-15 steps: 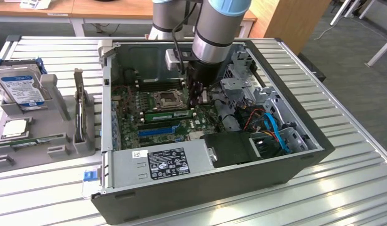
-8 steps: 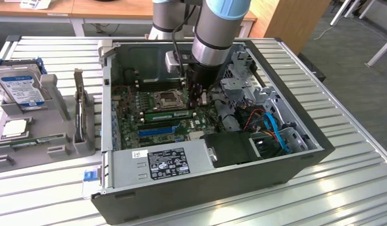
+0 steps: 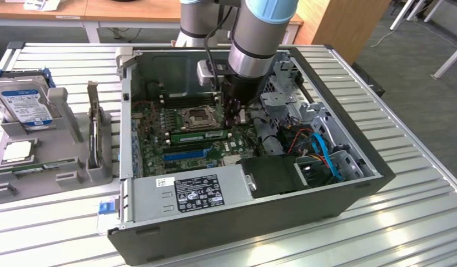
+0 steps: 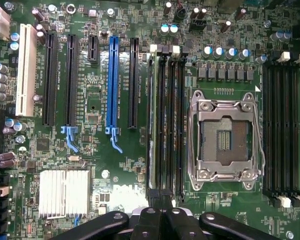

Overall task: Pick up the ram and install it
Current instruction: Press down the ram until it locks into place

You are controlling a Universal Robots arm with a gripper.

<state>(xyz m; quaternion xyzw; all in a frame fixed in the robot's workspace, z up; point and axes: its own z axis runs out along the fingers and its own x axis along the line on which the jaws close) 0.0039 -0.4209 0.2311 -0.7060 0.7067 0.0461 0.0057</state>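
While the gripper (image 4: 160,220) hangs fully closed and holding nothing, the ram (image 4: 151,117) sits just below it in a memory slot (image 4: 162,125) (apparently seated beside the CPU socket (image 4: 225,135)), leaving little undone.

Ram (image 3: 199,135) seated on motherboard (image 3: 158,147) (claw (image 3: 236,123) just beside).

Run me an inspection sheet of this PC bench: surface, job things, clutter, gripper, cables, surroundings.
Surface: ribbed metal table carrying an open black computer case.
Job's things: long green ram stick standing in a slot beside the empty processor socket.
Clutter: grey parts holder with a hard drive.
Grippers: gripper shut, above the motherboard's slots.
Cables: blue cables inside the case.
Surroundings: wooden desks, grey floor.
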